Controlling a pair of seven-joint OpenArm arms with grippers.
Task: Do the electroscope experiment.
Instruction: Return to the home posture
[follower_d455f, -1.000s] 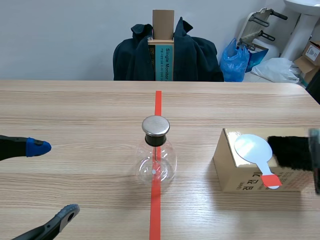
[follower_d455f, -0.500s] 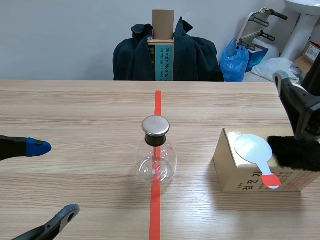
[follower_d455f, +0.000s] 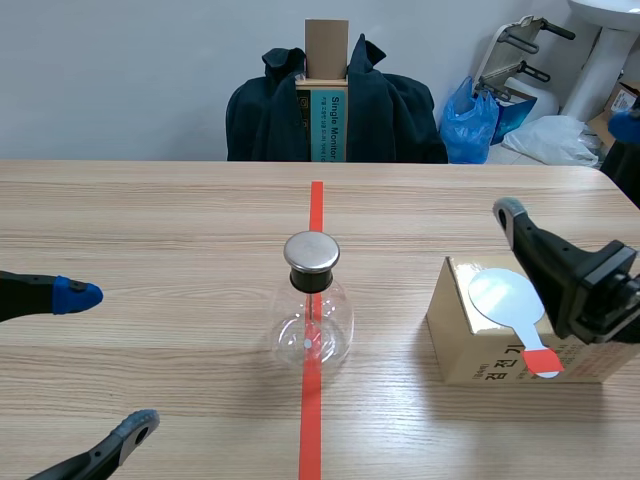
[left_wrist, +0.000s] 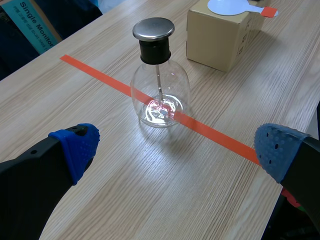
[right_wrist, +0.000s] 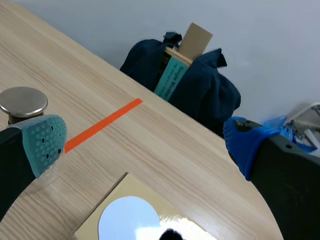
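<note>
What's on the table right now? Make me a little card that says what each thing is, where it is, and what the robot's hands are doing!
Flask: glass flask with a metal cap, upright on the orange tape line, mid-table.
Box: cardboard box beside the flask, on the right arm's side.
Paddle: white round paddle with a red tip, lying flat on top of the box.
Left hand: left gripper open, low, apart from the flask, holding nothing.
Right hand: right gripper open, raised over the box, holding nothing.
</note>
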